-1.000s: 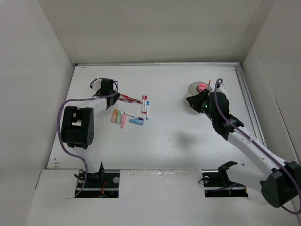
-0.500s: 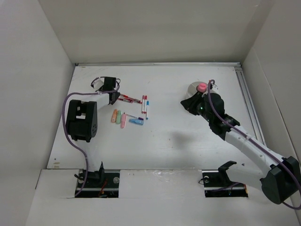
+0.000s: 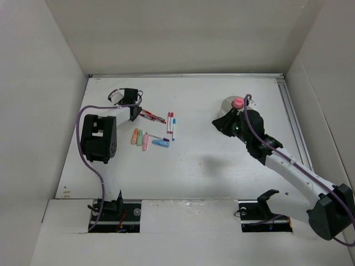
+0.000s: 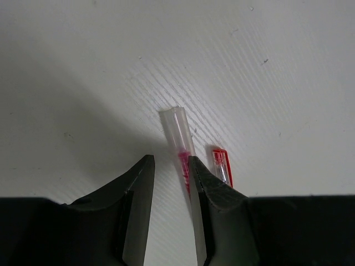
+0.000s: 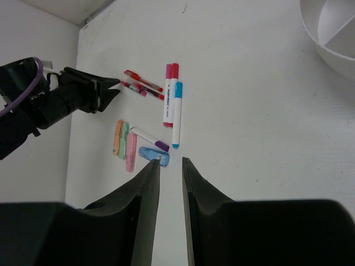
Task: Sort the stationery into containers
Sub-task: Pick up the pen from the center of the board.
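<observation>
Top external view puts the right claw (image 3: 219, 122) just beside the round white tub (image 3: 227, 103), at its near-left side, with the arm reaching in across the tub's near part. A pink item (image 3: 238, 102) sits in the tub toward the far side; I cannot tell which compartment. From the right wrist camera that claw's fingers (image 5: 141, 210) stand a narrow gap apart with nothing between them. Only a corner of the tub, with one divider, shows at the top right.

Well apart from the tub, across the bare table (image 3: 211, 160), lies everything else. The left claw (image 3: 135, 112) is down at the far-left end of the red pens (image 3: 152, 117). Its own camera shows the jaws a little apart. A clear-ended pen (image 4: 177, 130) lies flat with its shaft along the inner edge of one finger (image 4: 201, 188), not pinched. A second red pen (image 4: 222, 165) lies just outside that finger.

The red pens run slantwise, from the left claw toward the near right. By their other ends three white markers (image 3: 171, 124) lie side by side, long axes running near to far, coloured caps at the far end. Nearer the arms, an orange piece (image 3: 134, 136), a green piece (image 3: 140, 135) and a pink piece (image 3: 145, 142) lie parallel in a row, also near to far. A purple-capped marker (image 3: 157, 137) and a blue piece (image 3: 161, 143) lie crosswise just to their right.
</observation>
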Robot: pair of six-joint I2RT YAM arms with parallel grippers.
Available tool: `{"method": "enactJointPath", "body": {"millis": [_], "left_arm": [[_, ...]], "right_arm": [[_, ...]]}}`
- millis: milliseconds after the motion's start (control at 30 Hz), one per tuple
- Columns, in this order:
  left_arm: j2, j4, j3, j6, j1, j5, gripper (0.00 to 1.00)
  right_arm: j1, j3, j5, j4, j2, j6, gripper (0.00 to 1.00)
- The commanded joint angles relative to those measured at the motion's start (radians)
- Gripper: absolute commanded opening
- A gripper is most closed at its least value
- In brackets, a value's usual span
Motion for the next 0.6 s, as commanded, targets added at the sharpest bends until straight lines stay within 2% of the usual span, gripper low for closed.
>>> {"method": "enactJointPath", "body": {"millis": [0, 167, 333, 567], "left_arm": [[0.021, -0.045, 0.043, 0.017, 0.001, -0.027, 0.27], [0.035, -0.094, 0.089, 0.037, 0.001, -0.064, 0.27], [-0.04, -0.003, -0.001, 0.037, 0.001, -0.024, 0.26], [-0.127, 0.038, -0.047, 0.056, 0.001, 0.001, 0.23]], "right_arm": [[0.02, 0.031, -0.006, 0.015, -0.011, -0.013, 0.29], [0.02, 0.031, -0.015, 0.015, -0.011, -0.013, 0.29], [0.02, 0.041, -0.005, 0.015, -0.001, -0.013, 0.3], [0.029, 0.041, -0.005, 0.015, 0.008, -0.013, 0.3]]}}
